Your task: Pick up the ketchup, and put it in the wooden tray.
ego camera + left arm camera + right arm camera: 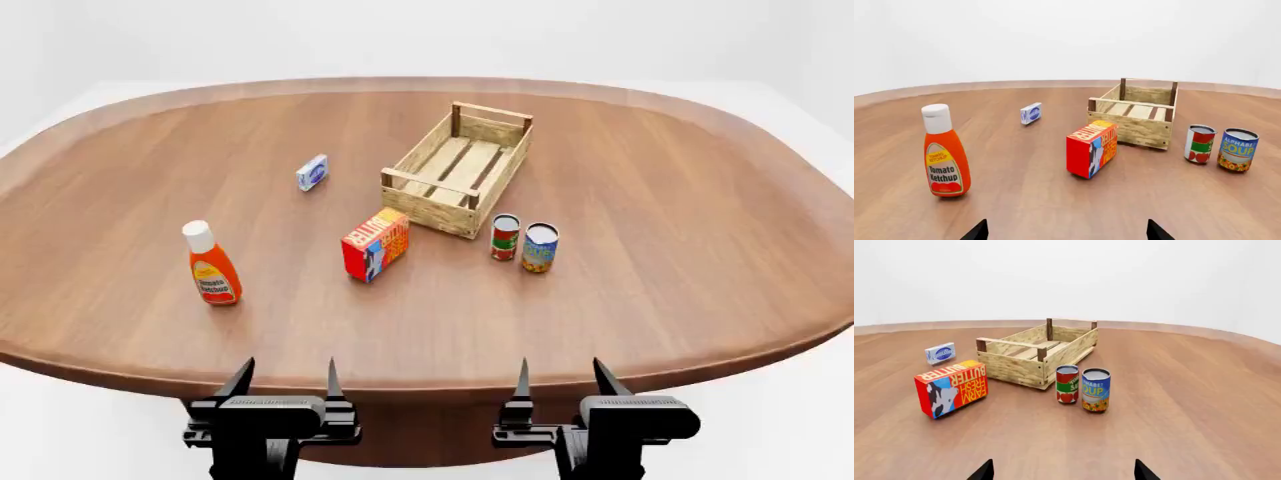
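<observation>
**Both grippers wide and empty at the table's near edge**

The left gripper point(284, 378) is seen in the head view at about 7 o'clock, its two dark fingers spread wide with nothing between them. The right gripper point(558, 377) is seen at about 5 o'clock, likewise spread wide and empty. Both are held at the near edge of the table point(694, 280), well apart from everything on it. In each wrist view only the two fingertips are shown at the frame's lower edge.

The ketchup point(211, 264) is found upright on the table at roughly 11 o'clock from the left gripper, its white cap uppermost and its label turned toward the robot. In the left wrist view the ketchup point(945, 152) is seen standing clear of the other items.

The butter box point(375, 244) is placed near the table's middle, between the ketchup and the cans. Two cans are set side by side at about 12 o'clock from the right gripper: a tomato can point(505, 237) and a soup can point(539, 247), just beside each other. The tray point(430, 206) is seen beyond the box and cans, angled, with nothing in it. A small blue box point(311, 172) is seen at about 9 o'clock from the tray.
</observation>
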Robot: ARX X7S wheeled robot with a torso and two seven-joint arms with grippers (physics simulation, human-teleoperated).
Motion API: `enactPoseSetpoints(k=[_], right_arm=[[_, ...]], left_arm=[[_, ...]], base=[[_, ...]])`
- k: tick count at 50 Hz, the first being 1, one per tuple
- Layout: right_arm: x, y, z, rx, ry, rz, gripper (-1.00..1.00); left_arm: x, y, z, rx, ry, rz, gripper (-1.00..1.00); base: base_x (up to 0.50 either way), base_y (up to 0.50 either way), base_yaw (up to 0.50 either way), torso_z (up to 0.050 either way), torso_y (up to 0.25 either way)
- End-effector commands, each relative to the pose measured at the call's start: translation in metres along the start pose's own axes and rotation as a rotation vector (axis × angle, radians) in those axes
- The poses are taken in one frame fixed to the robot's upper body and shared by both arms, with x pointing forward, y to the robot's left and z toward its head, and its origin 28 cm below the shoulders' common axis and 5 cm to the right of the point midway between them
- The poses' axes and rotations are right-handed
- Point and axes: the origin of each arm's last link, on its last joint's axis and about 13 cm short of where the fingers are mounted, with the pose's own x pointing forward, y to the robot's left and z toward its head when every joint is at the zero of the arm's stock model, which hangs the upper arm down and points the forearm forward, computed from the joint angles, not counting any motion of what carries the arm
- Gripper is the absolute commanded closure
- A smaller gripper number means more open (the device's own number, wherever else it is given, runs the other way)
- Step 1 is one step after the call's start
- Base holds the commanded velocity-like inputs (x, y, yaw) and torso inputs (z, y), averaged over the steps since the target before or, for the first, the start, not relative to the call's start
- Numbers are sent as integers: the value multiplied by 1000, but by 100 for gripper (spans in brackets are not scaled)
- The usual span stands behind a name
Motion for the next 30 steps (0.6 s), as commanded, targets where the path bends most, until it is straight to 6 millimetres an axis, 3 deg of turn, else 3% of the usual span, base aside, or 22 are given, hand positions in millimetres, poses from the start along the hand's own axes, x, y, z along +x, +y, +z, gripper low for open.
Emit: enactPoseSetpoints(k=[1,10,30], right_arm=[[-1,2,1,-4,-2,-1,-100],[1,6,-1,-19,25,17,-100],[6,3,-5,-3,44,16,-100]], left_arm=[[-2,0,0,-2,-3,-2,-100],[-4,2,3,-6,-18,-6,-100],[0,3,3,-4,-13,9,-100]], base=[[0,0,0,0,0],[0,-31,0,0,0],[0,-500,0,0,0]])
